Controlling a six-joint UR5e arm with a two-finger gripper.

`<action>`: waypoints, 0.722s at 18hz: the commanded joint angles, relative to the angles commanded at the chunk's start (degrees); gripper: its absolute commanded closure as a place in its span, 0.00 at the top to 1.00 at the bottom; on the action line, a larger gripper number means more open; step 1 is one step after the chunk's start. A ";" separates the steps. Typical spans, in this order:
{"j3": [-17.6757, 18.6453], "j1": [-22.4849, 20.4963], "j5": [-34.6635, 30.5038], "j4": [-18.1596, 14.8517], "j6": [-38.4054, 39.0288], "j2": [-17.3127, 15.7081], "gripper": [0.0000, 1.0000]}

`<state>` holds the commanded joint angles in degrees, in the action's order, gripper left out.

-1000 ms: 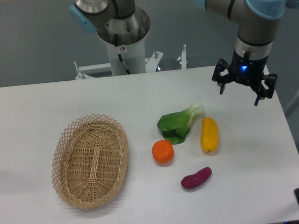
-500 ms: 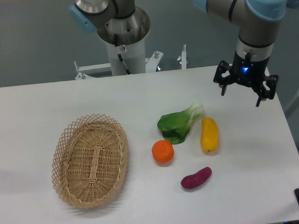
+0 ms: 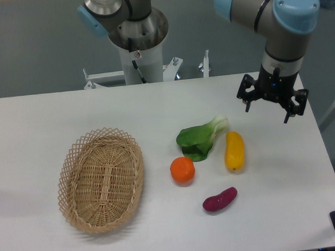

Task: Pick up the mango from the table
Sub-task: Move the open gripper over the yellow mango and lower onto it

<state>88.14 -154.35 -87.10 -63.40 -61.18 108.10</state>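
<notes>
woven wicker basket (image 3: 101,187), smooth matt table (image 3: 45,119).

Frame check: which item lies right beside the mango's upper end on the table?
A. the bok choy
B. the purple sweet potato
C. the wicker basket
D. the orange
A: the bok choy has its pale stem end right by the upper end of the mango, while the orange and purple sweet potato lie lower and the wicker basket sits far left.

one mango (image 3: 234,151), one orange (image 3: 182,170), one sweet potato (image 3: 219,199), one bok choy (image 3: 201,137), one basket (image 3: 101,179)
</notes>
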 joint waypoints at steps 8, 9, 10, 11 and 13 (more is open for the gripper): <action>3.17 0.72 0.27 7.21 0.45 5.62 1.00; 4.30 0.54 0.35 10.19 0.18 6.15 1.00; 5.36 0.37 0.35 12.92 0.09 6.68 1.00; 6.68 0.36 0.35 14.69 0.01 6.86 1.00; 7.65 0.45 0.35 15.50 0.09 7.47 1.00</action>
<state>95.80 -153.90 -86.75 -47.90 -61.08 115.57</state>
